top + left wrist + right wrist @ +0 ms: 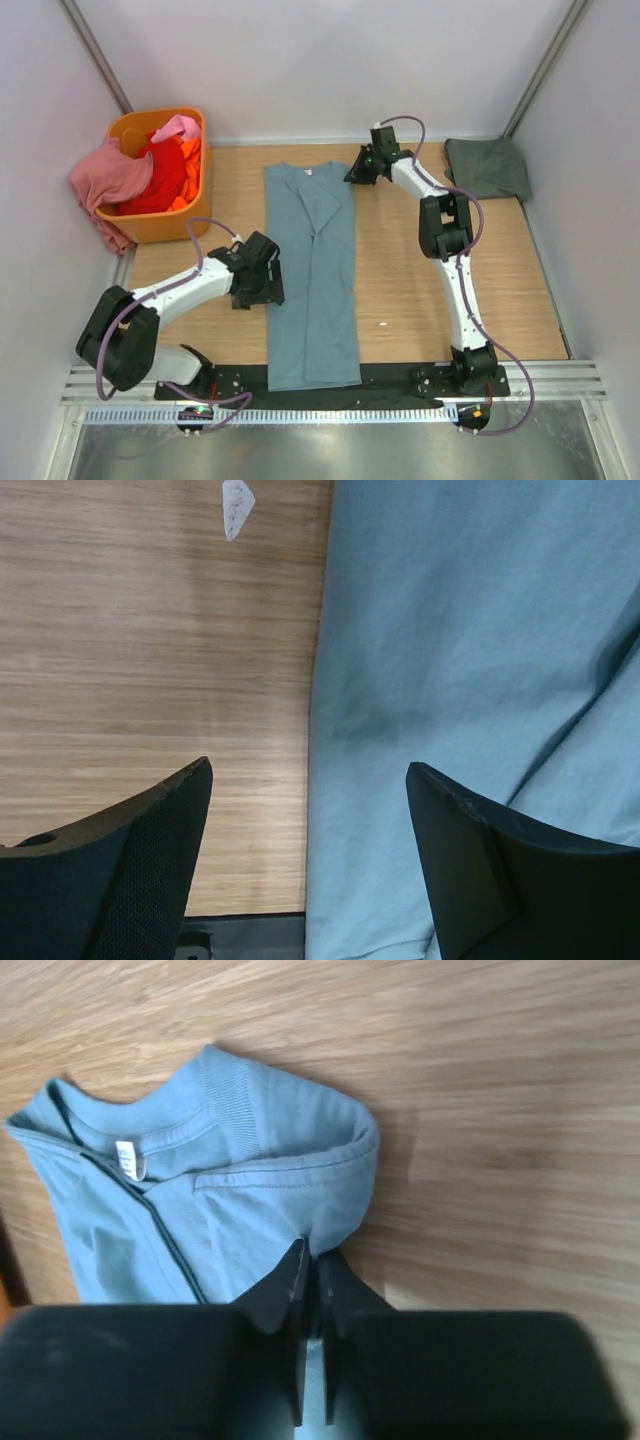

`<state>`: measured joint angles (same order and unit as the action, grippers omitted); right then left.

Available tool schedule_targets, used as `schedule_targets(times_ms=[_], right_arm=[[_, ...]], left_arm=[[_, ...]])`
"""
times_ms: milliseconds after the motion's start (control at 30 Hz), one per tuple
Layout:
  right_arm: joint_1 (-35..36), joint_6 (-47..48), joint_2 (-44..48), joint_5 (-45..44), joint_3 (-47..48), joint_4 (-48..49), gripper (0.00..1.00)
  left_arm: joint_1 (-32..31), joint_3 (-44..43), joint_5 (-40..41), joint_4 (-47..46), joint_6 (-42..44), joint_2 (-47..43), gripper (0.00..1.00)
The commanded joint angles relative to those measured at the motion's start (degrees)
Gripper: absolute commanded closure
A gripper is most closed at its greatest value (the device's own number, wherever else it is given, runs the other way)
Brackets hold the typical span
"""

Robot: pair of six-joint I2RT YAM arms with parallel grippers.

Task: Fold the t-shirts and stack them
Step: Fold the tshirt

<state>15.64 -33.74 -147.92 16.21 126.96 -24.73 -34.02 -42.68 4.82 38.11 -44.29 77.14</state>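
Observation:
The blue-teal t-shirt lies folded into a long strip down the middle of the table, collar at the far end. My right gripper is shut on the shirt's far right corner beside the collar; a fold of cloth is pinched between its fingers. My left gripper is open over the shirt's left edge, one finger above bare wood, the other above cloth. The dark grey-green shirt lies folded at the far right. Pink, red and orange shirts fill the basket.
The orange plastic basket stands at the far left, the pink shirt hanging over its left rim. White walls close in on three sides. A black mat runs along the near edge by the arm bases. A small white scrap lies on the wood.

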Motion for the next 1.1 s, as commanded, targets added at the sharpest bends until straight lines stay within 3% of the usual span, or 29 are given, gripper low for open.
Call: schedule_targets(times_ms=[0,33,267,500,533,633,700,833,933,1067], right_arm=[[-0.34,-1.5,-3.86,1.02,1.18,1.96,0.95],[-0.87,-2.47,-4.39,0.15,2.06,2.14,0.99],[-4.47,-6.25,-11.86,-9.68,15.06,5.3,0.99],[-5.0,-7.58,-11.6,-11.47,12.61,9.87,0.96],[-5.09,-7.05,-11.6,-10.59,12.88,10.49,0.66],[-5.27,-5.29,-10.21,-6.56,14.46,10.41,0.24],[-5.27,-3.02,-7.75,-6.19,13.94,9.27,0.21],[-5.27,4.62,4.08,-12.84,9.29,2.17,0.16],[-5.27,5.43,13.58,-15.94,-1.94,-1.63,0.17],[-2.03,5.35,33.1,-19.12,-32.29,1.52,0.23]], left_arm=[[-0.17,-2.76,1.33,-2.25,1.23,2.39,0.21],[-0.17,-3.2,1.68,-2.25,1.31,2.83,0.22],[-0.17,-7.86,2.3,-0.93,2.46,7.14,0.27],[-0.34,-8.48,1.95,-0.58,2.11,7.93,0.28],[-0.43,-8.39,2.04,-0.49,1.93,7.85,0.28],[-1.05,-7.69,2.21,-0.05,1.14,6.45,0.29],[-1.57,-6.9,2.39,0.3,0.7,4.17,0.29],[-2.36,-4.44,2.39,1.18,-0.88,-0.93,0.3],[-3.07,-1.45,1.95,1.27,-2.29,-5.5,0.3],[-4.3,2.85,1.16,0.04,-3.96,-9.2,0.32]])
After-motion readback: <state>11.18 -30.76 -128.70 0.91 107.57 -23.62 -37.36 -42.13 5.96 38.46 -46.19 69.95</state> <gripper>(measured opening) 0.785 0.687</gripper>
